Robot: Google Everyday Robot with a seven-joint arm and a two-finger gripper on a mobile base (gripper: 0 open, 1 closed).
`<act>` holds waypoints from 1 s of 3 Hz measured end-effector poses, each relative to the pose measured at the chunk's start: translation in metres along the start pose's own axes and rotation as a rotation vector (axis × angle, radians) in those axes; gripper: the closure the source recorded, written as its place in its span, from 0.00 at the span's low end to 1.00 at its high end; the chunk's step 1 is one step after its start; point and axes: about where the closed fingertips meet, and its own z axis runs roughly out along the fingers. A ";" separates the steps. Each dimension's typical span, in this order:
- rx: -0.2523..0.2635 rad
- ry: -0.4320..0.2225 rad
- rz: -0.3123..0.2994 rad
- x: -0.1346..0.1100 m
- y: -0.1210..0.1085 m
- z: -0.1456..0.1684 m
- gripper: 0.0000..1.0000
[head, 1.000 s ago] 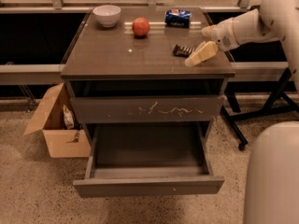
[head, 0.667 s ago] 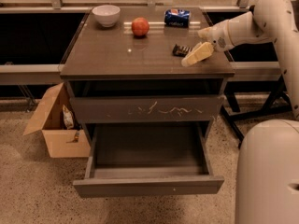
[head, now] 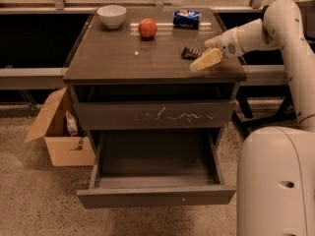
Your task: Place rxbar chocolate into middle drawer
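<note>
1. Low over the right side of the cabinet top: the gripper, just beside the rxbar chocolate. Cannot tell whether set wide, narrow, or closed on anything.
2. Lying flat on that top: the rxbar chocolate, apparently not yet lifted.
3. Below, already pulled open: the middle drawer, with no bar inside.
4. Judged still to do: grasping the bar, carrying it down, releasing it into the drawer.

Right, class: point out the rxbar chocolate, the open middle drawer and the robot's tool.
rxbar chocolate (head: 190, 52): camera view, wrapper's middle.
middle drawer (head: 156, 196): camera view, front panel.
tool (head: 205, 60): camera view, its tip, beside the rxbar chocolate.
</note>
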 end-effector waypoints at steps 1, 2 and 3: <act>-0.010 0.007 0.020 0.006 -0.003 0.005 0.37; -0.018 0.010 0.034 0.011 -0.005 0.009 0.61; -0.025 0.012 0.039 0.013 -0.006 0.012 0.85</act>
